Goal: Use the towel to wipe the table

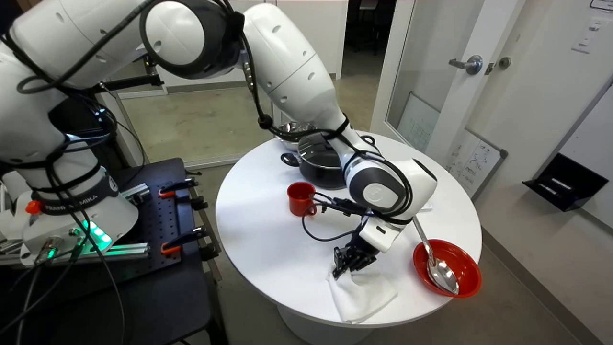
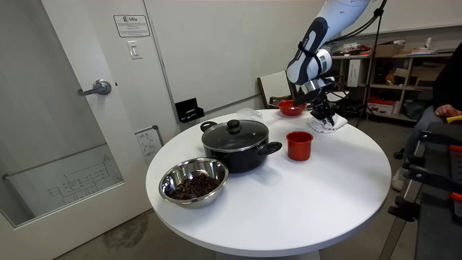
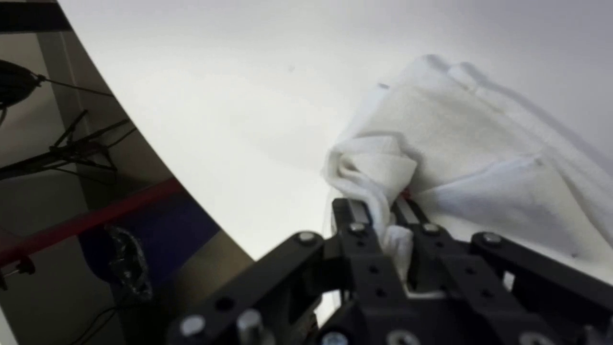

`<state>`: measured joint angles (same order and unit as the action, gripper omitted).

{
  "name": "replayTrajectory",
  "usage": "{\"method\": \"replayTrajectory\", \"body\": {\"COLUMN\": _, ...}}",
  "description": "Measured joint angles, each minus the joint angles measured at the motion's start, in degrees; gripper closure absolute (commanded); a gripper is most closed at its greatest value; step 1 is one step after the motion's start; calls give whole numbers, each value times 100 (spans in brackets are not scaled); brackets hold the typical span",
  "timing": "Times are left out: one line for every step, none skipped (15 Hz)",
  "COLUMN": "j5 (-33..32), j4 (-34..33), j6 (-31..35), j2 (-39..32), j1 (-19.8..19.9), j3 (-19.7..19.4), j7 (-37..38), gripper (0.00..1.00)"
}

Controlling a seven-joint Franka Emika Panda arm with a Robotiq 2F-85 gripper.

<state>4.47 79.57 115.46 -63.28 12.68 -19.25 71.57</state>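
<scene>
1. Wrist view shows the gripper (image 3: 380, 211) with its two fingers (image 3: 343, 215) brought close together, and a fold of the white towel (image 3: 450, 129) is pinched between them
2. The towel lies on the round white table (image 2: 288, 209), near its edge; it is wrinkled and partly folded, one part rises into the gripper, and the rest spreads on the table surface
3. In both exterior views, the white arm (image 1: 297, 67) reaches over the table, and the gripper is directed downward, with its tips at the towel
4. Near the towel, in an exterior view, is a red bowl (image 1: 467, 268) at the border of the table; a metal spoon (image 1: 443, 277) rests in it, and the handle of the spoon leans across the rim
5. A red mug (image 2: 299, 146) stands upright on the table, near the black pot (image 2: 238, 159) and apart from the towel
6. The pot is covered by a glass lid (image 2: 227, 141) with a black knob (image 2: 234, 126)
7. Just beside the pot is a metal bowl (image 2: 211, 168), and many small dark brown pieces (image 2: 195, 186) are inside; what they are, I cannot tell
8. A clear box (image 2: 250, 115) stands behind the pot, as seen in an exterior view
</scene>
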Motion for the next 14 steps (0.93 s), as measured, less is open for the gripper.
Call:
{"method": "replayTrajectory", "body": {"j5": 0, "j4": 53, "j6": 173, "j2": 66, "j1": -2, "j3": 107, "j7": -119, "gripper": 96}}
{"method": "replayTrajectory", "body": {"j5": 0, "j4": 108, "j6": 340, "j2": 126, "j1": -16, "j3": 205, "j7": -235, "gripper": 96}}
{"method": "replayTrajectory", "body": {"j5": -1, "j4": 179, "j6": 525, "j2": 194, "j1": -46, "j3": 310, "j7": -369, "gripper": 96}}
{"method": "replayTrajectory", "body": {"j5": -2, "j4": 260, "j6": 713, "j2": 257, "j1": -94, "j3": 397, "j7": -503, "gripper": 96}}
{"method": "replayTrajectory", "body": {"j5": -2, "j4": 346, "j6": 898, "j2": 320, "j1": -153, "j3": 477, "j7": -643, "gripper": 96}}
{"method": "replayTrajectory", "body": {"j5": -3, "j4": 437, "j6": 1081, "j2": 379, "j1": -219, "j3": 553, "j7": -785, "gripper": 96}}
{"method": "replayTrajectory", "body": {"j5": -2, "j4": 526, "j6": 1256, "j2": 438, "j1": -281, "j3": 629, "j7": -938, "gripper": 96}}
{"method": "replayTrajectory", "body": {"j5": -1, "j4": 618, "j6": 1426, "j2": 497, "j1": -338, "j3": 712, "j7": -1113, "gripper": 96}}
{"method": "replayTrajectory", "body": {"j5": 1, "j4": 699, "j6": 1586, "j2": 545, "j1": -381, "j3": 795, "j7": -1299, "gripper": 96}}
{"method": "replayTrajectory", "body": {"j5": 6, "j4": 776, "j6": 1726, "j2": 592, "j1": -406, "j3": 879, "j7": -1504, "gripper": 96}}
{"method": "replayTrajectory", "body": {"j5": 12, "j4": 852, "j6": 1862, "j2": 637, "j1": -414, "j3": 964, "j7": -1733, "gripper": 96}}
{"method": "replayTrajectory", "body": {"j5": 33, "j4": 912, "j6": 1978, "j2": 667, "j1": -409, "j3": 1038, "j7": -1981, "gripper": 96}}
{"method": "replayTrajectory", "body": {"j5": 55, "j4": 960, "j6": 2060, "j2": 691, "j1": -402, "j3": 1088, "j7": -2214, "gripper": 96}}
{"method": "replayTrajectory", "body": {"j5": 69, "j4": 993, "j6": 2100, "j2": 707, "j1": -401, "j3": 1102, "j7": -2391, "gripper": 96}}
